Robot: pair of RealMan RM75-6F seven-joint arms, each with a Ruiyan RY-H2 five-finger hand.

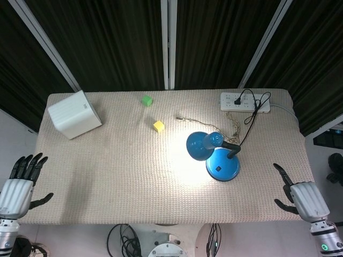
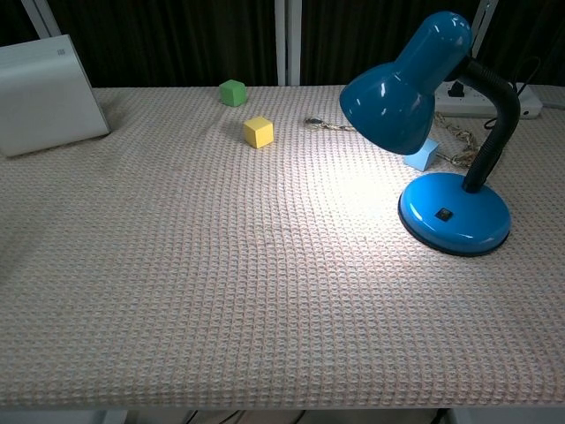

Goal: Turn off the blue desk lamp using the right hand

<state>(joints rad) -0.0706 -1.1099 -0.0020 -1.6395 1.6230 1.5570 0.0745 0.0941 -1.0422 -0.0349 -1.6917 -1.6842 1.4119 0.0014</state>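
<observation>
The blue desk lamp (image 1: pixel 217 155) stands right of the table's middle, lit, throwing a bright patch on the cloth to its left. Its round base (image 2: pixel 455 212) carries a small dark switch (image 2: pixel 444 214) on top, and its shade (image 2: pixel 402 84) tilts down to the left. My right hand (image 1: pixel 301 196) hovers with its index finger pointing over the table's front right corner, well right of the lamp base. My left hand (image 1: pixel 19 184) hangs open off the front left corner. Neither hand shows in the chest view.
A white box (image 1: pixel 74 113) sits at the back left. A green cube (image 1: pixel 147 100) and a yellow cube (image 1: pixel 158 126) lie behind the middle, a light blue cube (image 2: pixel 421 154) behind the lamp. A white power strip (image 1: pixel 245 101) with the lamp's cord lies at the back right.
</observation>
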